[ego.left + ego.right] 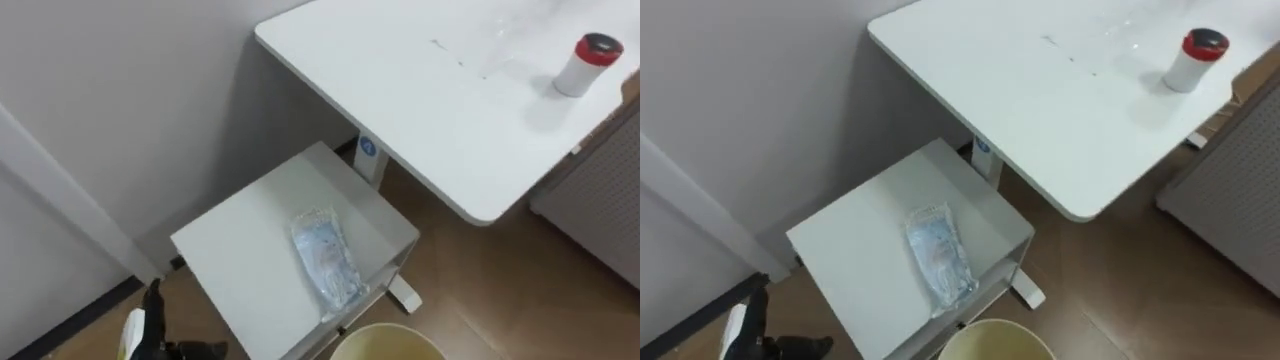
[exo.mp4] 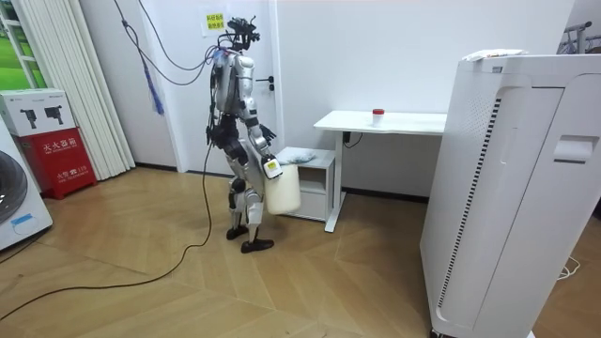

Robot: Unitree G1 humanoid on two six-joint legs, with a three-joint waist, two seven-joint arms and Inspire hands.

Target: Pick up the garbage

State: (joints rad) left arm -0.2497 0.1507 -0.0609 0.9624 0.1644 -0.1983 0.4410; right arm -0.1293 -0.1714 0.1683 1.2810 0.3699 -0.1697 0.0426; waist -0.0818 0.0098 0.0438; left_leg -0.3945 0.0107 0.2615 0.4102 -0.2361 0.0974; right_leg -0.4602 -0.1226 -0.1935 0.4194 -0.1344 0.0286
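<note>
A crumpled clear plastic packet (image 1: pixel 325 260) lies on the near right part of a low white side table (image 1: pixel 235 250). A cream bin (image 1: pixel 385 342) shows its rim just below that table's front corner. My left hand (image 1: pixel 152 325) hangs dark at the lower left, beside the table and well apart from the packet. In the room view I stand facing the side table (image 2: pixel 315 160) with the bin (image 2: pixel 284 191) at my thigh. My right hand (image 2: pixel 272 169) is at the bin's upper edge, and its grip is too small to read.
A white desk (image 1: pixel 430 100) stands behind and to the right of the side table, with a red-capped white bottle (image 1: pixel 588 63) on it. A slatted white appliance (image 2: pixel 507 188) stands further right. Grey wall is on the left, wooden floor below.
</note>
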